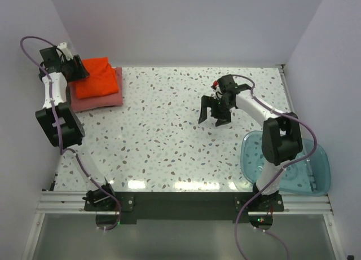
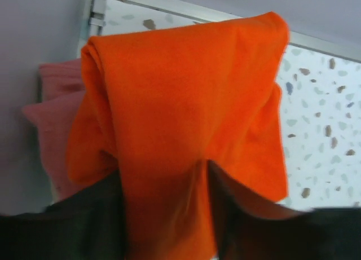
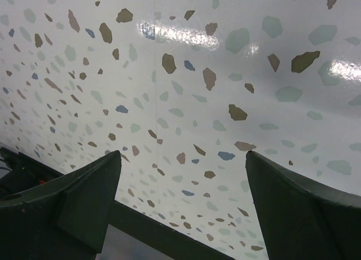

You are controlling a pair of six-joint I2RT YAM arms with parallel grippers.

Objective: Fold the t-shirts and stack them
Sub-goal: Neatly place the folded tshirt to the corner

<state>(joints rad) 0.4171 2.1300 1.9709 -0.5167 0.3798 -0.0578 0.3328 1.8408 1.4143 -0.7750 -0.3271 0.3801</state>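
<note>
The bright orange-red t-shirt (image 1: 97, 76) lies folded on top of the duller pink-red t-shirt (image 1: 107, 99) at the table's far left corner. My left gripper (image 1: 79, 68) is at the stack's left edge. In the left wrist view its jaws (image 2: 164, 215) stand partly apart with a smooth band of the orange t-shirt (image 2: 186, 91) lying between them, and the pink t-shirt (image 2: 53, 108) shows at the left beneath. My right gripper (image 1: 214, 116) hovers over bare table right of centre. It is wide open (image 3: 183, 158), with nothing between its fingers.
A translucent blue plastic tub (image 1: 293, 164) sits at the near right beside the right arm's base. White walls close the left, back and right sides. The speckled tabletop (image 1: 169, 136) runs between the stack and the right gripper.
</note>
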